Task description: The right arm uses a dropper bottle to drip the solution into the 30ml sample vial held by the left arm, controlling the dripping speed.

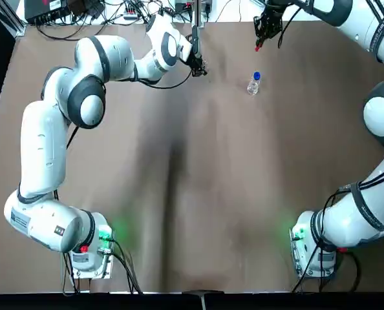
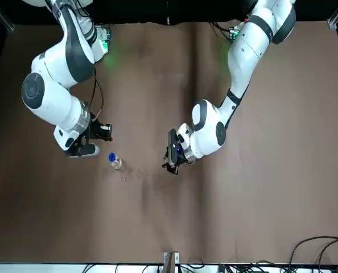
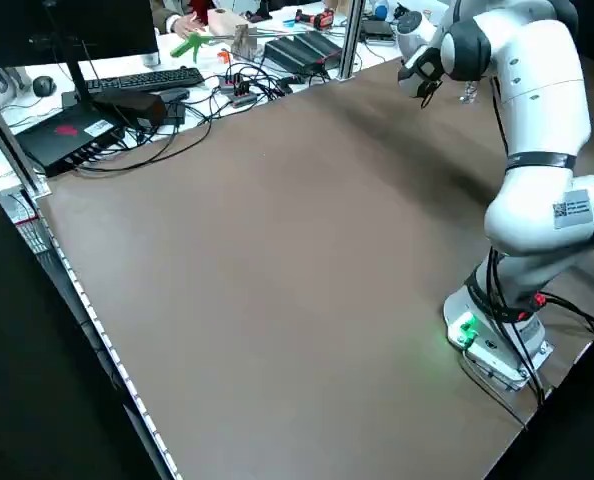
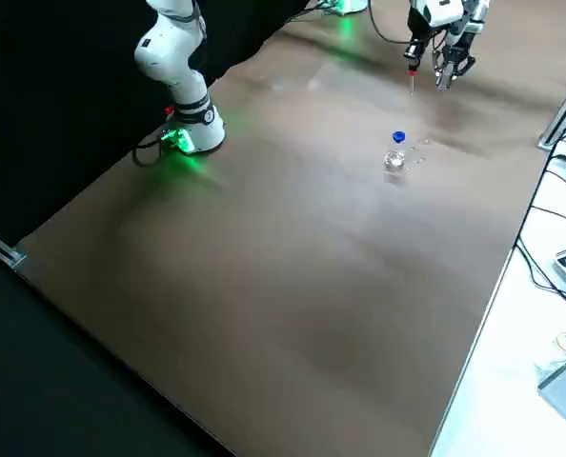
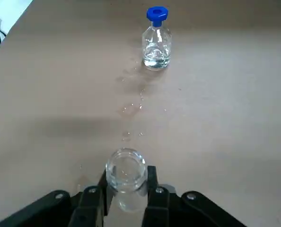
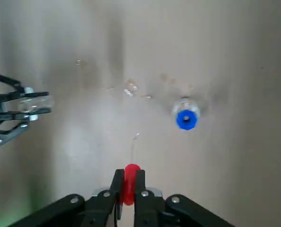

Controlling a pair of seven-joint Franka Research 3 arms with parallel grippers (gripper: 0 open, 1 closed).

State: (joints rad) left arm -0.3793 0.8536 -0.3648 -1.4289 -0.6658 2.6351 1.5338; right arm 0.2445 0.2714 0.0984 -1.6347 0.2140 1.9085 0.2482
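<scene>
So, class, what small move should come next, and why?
Probably ease the right gripper toward the left one: its red-topped dropper hangs off to the side of the clear glass vial, with wet drops already on the table.

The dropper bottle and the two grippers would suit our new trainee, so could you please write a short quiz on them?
1. True or false: the blue-collared bottle stands upright on the table.
2. Which colour is the dropper's top, pinched by the right gripper? A) blue; B) green; C) red.
3. Fill in: the left gripper, shown in its own wrist view, holds the clear glass ____.

Key: 1. True; 2. C; 3. vial.
</scene>
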